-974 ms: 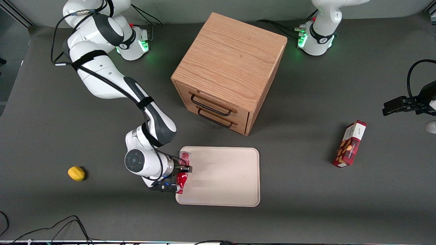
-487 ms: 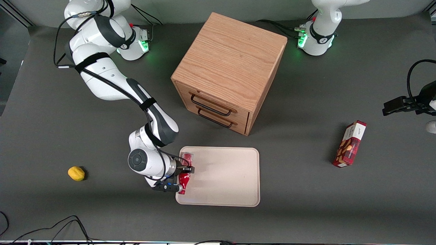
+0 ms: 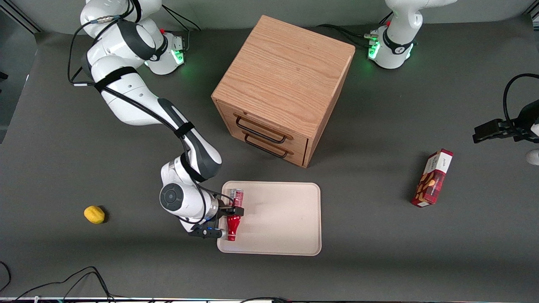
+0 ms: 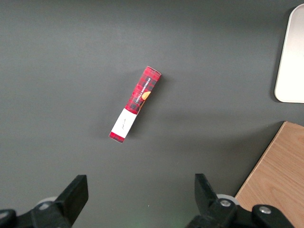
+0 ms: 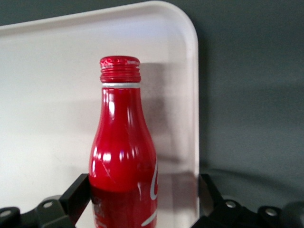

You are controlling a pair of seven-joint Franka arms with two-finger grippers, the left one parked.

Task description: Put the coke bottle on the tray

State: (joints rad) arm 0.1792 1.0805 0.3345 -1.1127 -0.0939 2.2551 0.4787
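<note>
The coke bottle (image 3: 233,221) is red with white lettering and lies along the beige tray (image 3: 282,219), close to the rim at the working arm's end. Its red cap (image 3: 231,238) points toward the front camera and its silvery base (image 3: 238,195) points away. My gripper (image 3: 226,220) straddles the bottle's body and is open. In the right wrist view the bottle (image 5: 123,156) stands between the fingers of the gripper (image 5: 142,192). One black finger (image 5: 78,190) is close beside it. A clear gap of tray (image 5: 47,95) separates the other finger (image 5: 207,190) from it.
A wooden two-drawer cabinet (image 3: 284,86) stands farther from the front camera than the tray. A red snack box (image 3: 433,178) (image 4: 136,103) lies toward the parked arm's end. A yellow lemon (image 3: 94,214) lies toward the working arm's end. Cables trail along the front edge.
The gripper and bottle have shifted farther in over the tray. The bottle still lies with its cap toward the front camera.
</note>
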